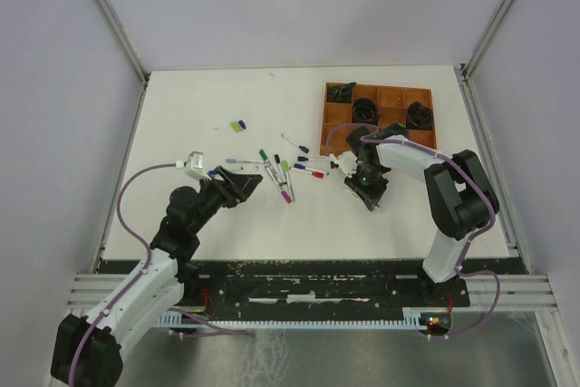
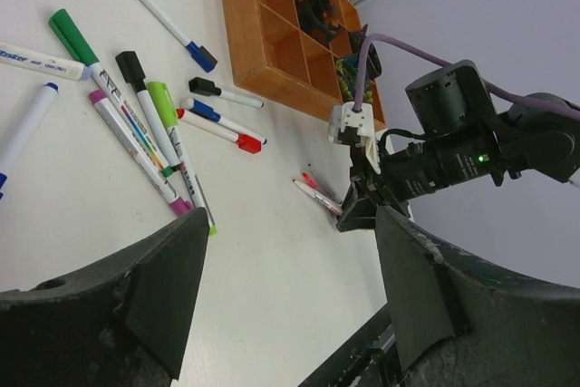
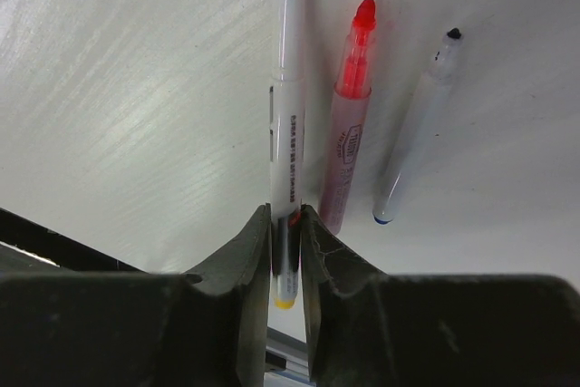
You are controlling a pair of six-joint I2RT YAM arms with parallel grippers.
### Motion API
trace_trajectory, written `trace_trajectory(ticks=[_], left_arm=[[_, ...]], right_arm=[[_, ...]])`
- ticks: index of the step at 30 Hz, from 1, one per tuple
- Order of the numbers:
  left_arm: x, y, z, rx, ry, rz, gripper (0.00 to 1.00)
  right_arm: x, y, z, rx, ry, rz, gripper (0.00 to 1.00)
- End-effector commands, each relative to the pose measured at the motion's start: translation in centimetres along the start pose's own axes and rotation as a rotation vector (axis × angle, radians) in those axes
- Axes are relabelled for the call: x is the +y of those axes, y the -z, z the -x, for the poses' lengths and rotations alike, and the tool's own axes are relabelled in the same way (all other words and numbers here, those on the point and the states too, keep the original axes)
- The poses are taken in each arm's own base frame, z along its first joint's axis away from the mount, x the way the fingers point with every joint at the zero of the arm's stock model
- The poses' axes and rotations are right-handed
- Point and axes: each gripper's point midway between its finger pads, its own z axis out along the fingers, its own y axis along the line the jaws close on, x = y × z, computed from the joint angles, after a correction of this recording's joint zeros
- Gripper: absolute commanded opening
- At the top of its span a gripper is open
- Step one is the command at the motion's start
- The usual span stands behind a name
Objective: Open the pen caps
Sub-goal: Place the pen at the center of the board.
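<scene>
Three pens lie just ahead of the right gripper (image 3: 286, 215) in its wrist view. A slim white-barrelled pen with a yellow butt end (image 3: 288, 133) runs straight out from between the fingers. A translucent red pen (image 3: 349, 124) lies just beside it to the gripper's right, and a bare white pen with an exposed black nib (image 3: 417, 124) lies further right again. The jaws stand narrow, closely flanking the yellow end; whether they press on it or merely bracket it I cannot tell.

The left gripper (image 2: 292, 224) is spread wide and holds nothing. A scatter of capped marker pens (image 2: 149, 124) lies ahead of it and to its left, and loose stubby caps, green and dark blue among them, lie well beyond it. A brown wooden compartment tray (image 2: 237, 33) sits past the right gripper.

These pens look light, stiff and smooth-sided, so they will probably roll on the table and slip in a loose pinch. Each cap is likely a friction fit that needs a straight pull along the barrel. A sensible hold is one gripper across mid-barrel and the other square on the short cap, close to its seam.

Black print runs along the white barrel and faint lettering along the red one, both too small to read. A white pen at the left gripper's far left (image 2: 32, 59) carries blue lettering that may read "marker".
</scene>
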Motion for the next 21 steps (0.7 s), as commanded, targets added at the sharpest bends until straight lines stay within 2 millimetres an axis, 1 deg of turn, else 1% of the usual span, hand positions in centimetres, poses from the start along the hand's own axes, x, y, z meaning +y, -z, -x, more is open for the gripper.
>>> trace_trajectory(ticks=[1, 6, 14, 21], left_arm=[[-1.54, 0.19, 0.35, -0.012, 0.029, -0.061, 0.81], [-1.57, 0.28, 0.36, -0.016, 0.030, -0.064, 0.81], [-1.78, 0.34, 0.04, -0.003, 0.041, -0.072, 0.81], [-2.13, 0.32, -0.29, 0.010, 0.057, -0.079, 0.81]], right_arm=[[-0.21, 1.00, 1.05, -0.028, 0.001, -0.018, 0.26], [-0.21, 1.07, 1.05, -0.028, 0.002, -0.020, 0.28], [-0.33, 1.05, 1.01, -0.024, 0.002, -0.027, 0.27], [-0.14, 1.62, 1.34, -0.047, 0.007, -0.023, 0.28]])
